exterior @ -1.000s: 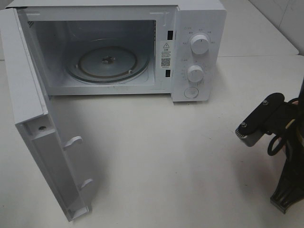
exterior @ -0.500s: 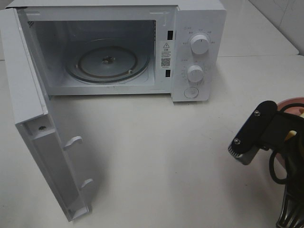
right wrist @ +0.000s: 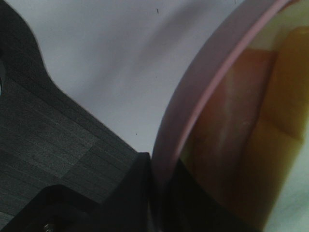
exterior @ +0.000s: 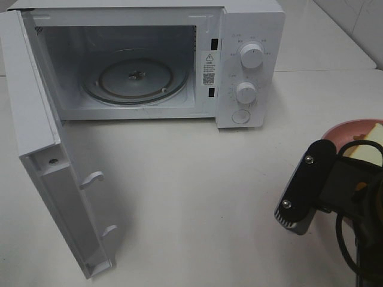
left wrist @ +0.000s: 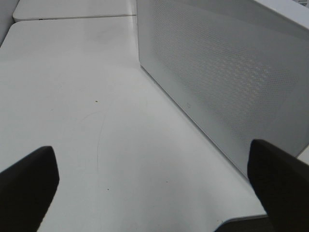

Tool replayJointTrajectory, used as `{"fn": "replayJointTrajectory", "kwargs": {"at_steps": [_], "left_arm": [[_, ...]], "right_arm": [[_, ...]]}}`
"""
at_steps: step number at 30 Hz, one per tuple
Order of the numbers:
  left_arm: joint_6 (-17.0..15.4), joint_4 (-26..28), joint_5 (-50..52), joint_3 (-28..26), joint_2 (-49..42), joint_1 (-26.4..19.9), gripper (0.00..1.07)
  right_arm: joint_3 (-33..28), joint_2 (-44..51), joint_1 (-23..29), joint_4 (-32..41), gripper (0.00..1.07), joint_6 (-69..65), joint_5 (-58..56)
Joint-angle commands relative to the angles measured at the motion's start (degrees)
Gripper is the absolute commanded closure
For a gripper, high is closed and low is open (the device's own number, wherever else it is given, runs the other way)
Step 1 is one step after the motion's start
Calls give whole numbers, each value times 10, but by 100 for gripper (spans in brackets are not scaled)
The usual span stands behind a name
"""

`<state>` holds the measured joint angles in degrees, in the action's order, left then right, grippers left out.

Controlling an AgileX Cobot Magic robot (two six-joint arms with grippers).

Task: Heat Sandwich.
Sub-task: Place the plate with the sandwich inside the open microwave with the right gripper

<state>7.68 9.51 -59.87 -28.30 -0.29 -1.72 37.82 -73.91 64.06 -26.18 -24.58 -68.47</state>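
right gripper [right wrist: 153, 166]: clamped on the rim of the pink plate [right wrist: 193, 101]. a dark finger sits on either side of the edge and the jaws are nearly together.
sandwich [exterior: 372, 149]: lies on the pink plate at the near right edge of the high view, just behind the right arm's black wrist block. it sits inward of the pinched rim. pale bread and yellowish filling are visible.
contact: the fingers hold the plate only, and none is seen touching the bread.
plate support: cannot tell whether it rests on the table [exterior: 197, 197] or hangs clear.
left gripper [left wrist: 152, 159]: released, with the fingers spread wide over bare table and nothing between them. a white perforated panel [left wrist: 217, 87] stands just beside one finger.
door [exterior: 66, 203]: swung fully open at the near left, inner face showing.
microwave [exterior: 251, 24]: stands at the far side of the table, well apart from the plate.
turntable [exterior: 134, 78]: glass, bare, inside the cavity.
knobs [exterior: 251, 55]: two, one above the other on the right-hand panel.
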Motion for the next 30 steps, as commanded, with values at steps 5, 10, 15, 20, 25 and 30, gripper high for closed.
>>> {"fn": "replayJointTrajectory", "kwargs": {"at_steps": [5, 10, 15, 20, 25, 30], "left_arm": [[-3, 4, 4, 1, -11, -2, 7], [-3, 4, 4, 1, -11, -2, 7], [-3, 4, 4, 1, -11, -2, 7], [-3, 4, 4, 1, -11, -2, 7], [-3, 4, 4, 1, -11, -2, 7], [-3, 4, 4, 1, -11, -2, 7]], "right_arm": [[1, 13, 40, -18, 107, 10, -30], [1, 14, 41, -21, 107, 47, -30], [1, 14, 41, -50, 107, 94, -26], [1, 14, 41, -65, 107, 126, -13], [1, 14, 41, -74, 107, 174, 14], [1, 14, 41, -76, 107, 209, 33]]}}
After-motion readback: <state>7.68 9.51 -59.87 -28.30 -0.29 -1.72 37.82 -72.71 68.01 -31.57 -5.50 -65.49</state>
